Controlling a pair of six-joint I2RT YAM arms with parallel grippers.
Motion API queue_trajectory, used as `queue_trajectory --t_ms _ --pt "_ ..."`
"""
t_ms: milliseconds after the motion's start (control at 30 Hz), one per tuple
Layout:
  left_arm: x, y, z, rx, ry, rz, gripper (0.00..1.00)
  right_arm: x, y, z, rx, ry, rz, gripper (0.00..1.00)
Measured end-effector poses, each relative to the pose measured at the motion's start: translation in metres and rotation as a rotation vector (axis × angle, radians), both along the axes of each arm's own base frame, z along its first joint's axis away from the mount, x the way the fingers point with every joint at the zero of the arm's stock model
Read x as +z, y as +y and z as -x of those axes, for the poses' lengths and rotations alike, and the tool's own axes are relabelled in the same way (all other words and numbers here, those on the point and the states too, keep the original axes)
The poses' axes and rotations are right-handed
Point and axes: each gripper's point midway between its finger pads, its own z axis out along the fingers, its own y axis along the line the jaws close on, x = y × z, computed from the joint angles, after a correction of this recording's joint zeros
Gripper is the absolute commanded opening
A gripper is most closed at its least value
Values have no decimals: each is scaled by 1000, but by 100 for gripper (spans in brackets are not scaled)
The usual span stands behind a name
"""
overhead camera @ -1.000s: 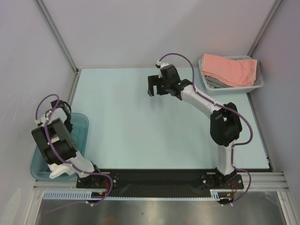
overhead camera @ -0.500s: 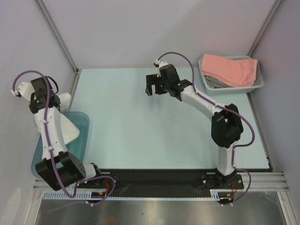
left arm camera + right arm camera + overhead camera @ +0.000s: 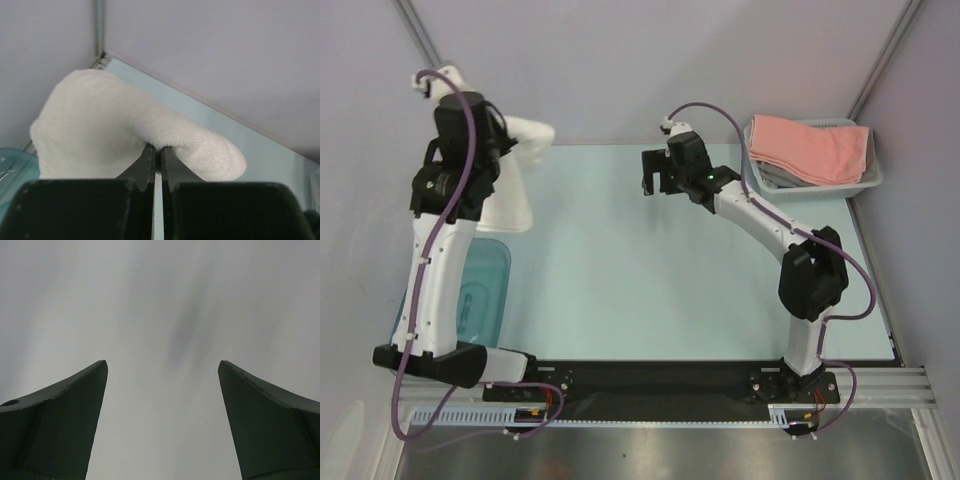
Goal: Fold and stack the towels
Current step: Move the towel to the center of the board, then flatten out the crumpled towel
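Shows white towel (image 3: 100, 120) pinched in left gripper (image 3: 159, 154), hanging above far-left corner of table (image 3: 620, 290); right gripper (image 3: 162, 372) spread wide, empty, above far table; pink towel (image 3: 810, 146) atop grey towel (image 3: 776, 179) in basket (image 3: 871, 181), far right.

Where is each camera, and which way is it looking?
Top camera: above and behind the arms, looking down on the table; both arms show.
Left wrist camera: on the left arm, looking past the left gripper, shut on the white towel, toward the far wall.
Right wrist camera: on the right arm, looking past the open right gripper at blurry grey.
Shared: top and left wrist views both show the white towel.
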Motion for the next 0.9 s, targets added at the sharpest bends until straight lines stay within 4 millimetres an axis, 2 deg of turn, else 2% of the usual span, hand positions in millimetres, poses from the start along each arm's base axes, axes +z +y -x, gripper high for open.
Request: queue_trajectory --t_ms 100,167,233,300,333,367,433,500,567,633,667,800,900 --pt "6 -58 -15 -152 -5 -30 0 21 -33 -11 -94 -38 -17 98" --pt "-13 -95 -26 -232 45 -61 0 31 -64 -13 -167 -51 -27 99" --pt "-44 -132 -37 -309 111 -87 0 40 -99 -15 -253 -64 -37 99" --pt "-91 -173 -50 -390 197 -115 10 43 -132 -14 -334 -71 -42 99" --pt "-123 -196 -53 -441 256 -133 13 44 -145 -13 -364 -74 -44 99" --pt "-159 -217 -52 -489 322 -151 20 42 -152 -12 -383 -72 -42 99" --pt "-233 -255 -43 -584 461 -175 32 32 -163 -5 -408 -55 -31 100" --pt "-293 -279 -27 -663 578 -180 45 19 -165 -1 -410 -31 -16 99" --pt "-337 -288 -4 -718 685 -179 53 8 -165 3 -408 -8 -2 99" --pt "-349 -287 5 -730 721 -165 53 0 -163 5 -400 10 2 98" --pt "-345 -287 2 -727 707 -155 54 -3 -161 4 -396 16 0 98" --pt "-302 -273 -19 -680 580 -64 54 -18 -144 -7 -369 37 1 95" --pt "-264 -239 -39 -591 479 19 52 -40 -121 -19 -334 72 9 90"
